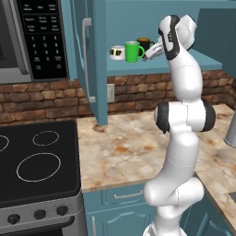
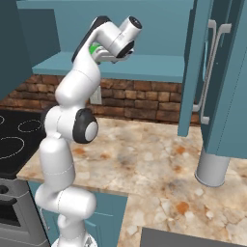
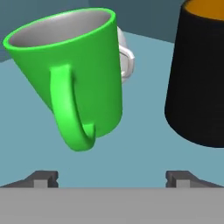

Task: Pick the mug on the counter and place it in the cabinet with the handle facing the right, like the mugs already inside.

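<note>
Green mug (image 3: 70,83): standing on the cabinet shelf (image 1: 152,68), between a white mug (image 1: 117,53) and a black mug (image 1: 145,44). End effector (image 3: 112,177): released, jaws wide, nothing held. Risk: a careless retreat could clip the black mug just beside it. Hand view shows the green handle (image 3: 72,118) facing the camera; left base view shows the row of three mugs, which the arm mostly hides in the right base view.

Bright green mug (image 3: 74,74) with pale grey inside and matching green handle (image 3: 70,113). Black mug (image 3: 199,74) (orange inside). White mug (image 1: 117,52) with dark marking. Teal-blue cabinet (image 1: 152,68). Beige-and-tan marbled counter (image 1: 133,147), rust-brown blotches. Reddish-brown brick wall (image 1: 46,99). Black stovetop (image 1: 39,161), white rings.
</note>
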